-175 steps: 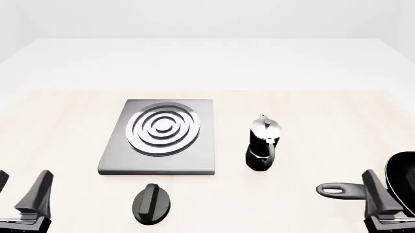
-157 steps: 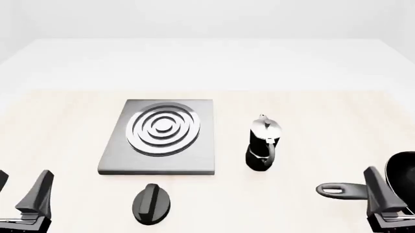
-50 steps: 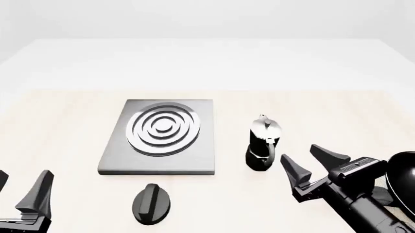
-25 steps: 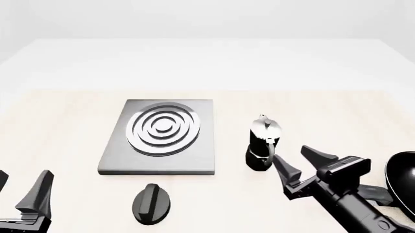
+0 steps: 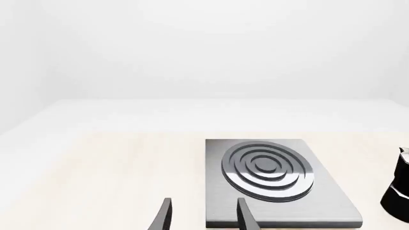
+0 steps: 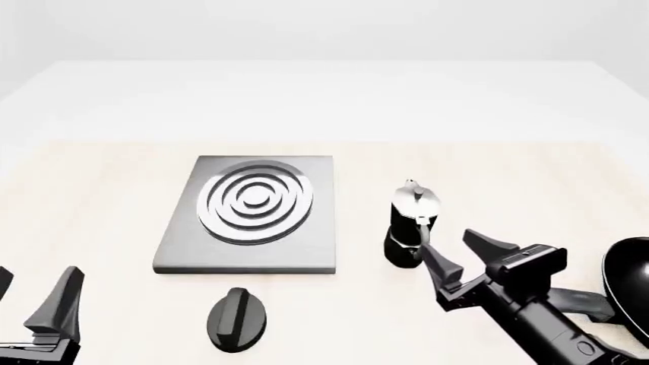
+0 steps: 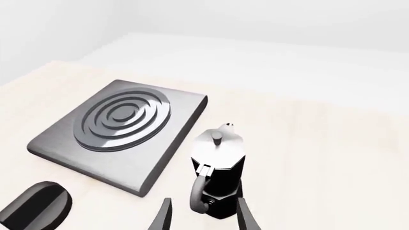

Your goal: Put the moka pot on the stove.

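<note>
While the pot stands untouched, these risks rank from largest thing to smallest.

tabletop: carries everything; a pot knocked over here could roll well away from the stove.
stove: grey plate left of the pot, just beside it, burner bare; a low carry could catch its raised edge.
frying pan: sits behind the right arm; a wide elbow swing might shove it.
right pincer: jaws apart, tips just short of the pot's handle side; closing off-centre could pinch the handle alone and let the body swing.
left pincer: parked, jaws apart, near corner; little risk.
moka pot: upright on the tabletop, right of the stove; tall and narrow, a nudge may tip it.
knob: flat, in front of the stove, clear of the likely path.
</note>
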